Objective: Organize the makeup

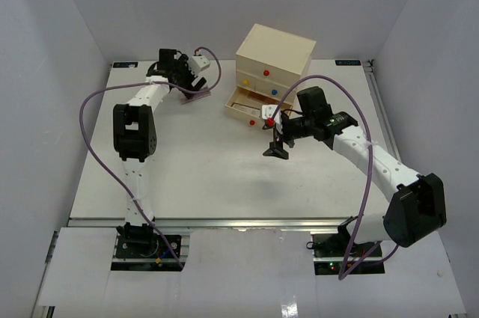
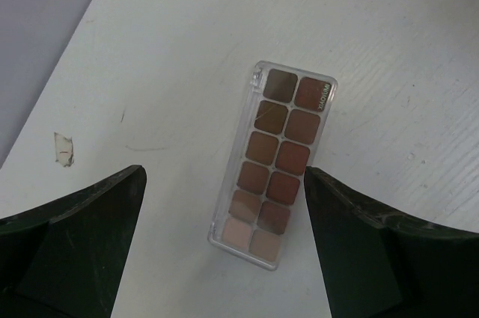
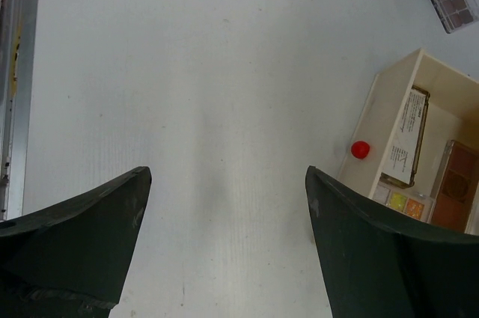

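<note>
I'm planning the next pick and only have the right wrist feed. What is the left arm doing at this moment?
Observer: The left end effector is open, with a finger on either side of a clear palette of brown shades. The palette lies flat on the table, and the fingers are not closed on it.
Operator: And which drawers are out?
Observer: On the top camera, only the bottom drawer of the chest is pulled out. The ones above are shut.

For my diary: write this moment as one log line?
left end effector: open over palette | right end effector: open, empty | drawer: open
</note>
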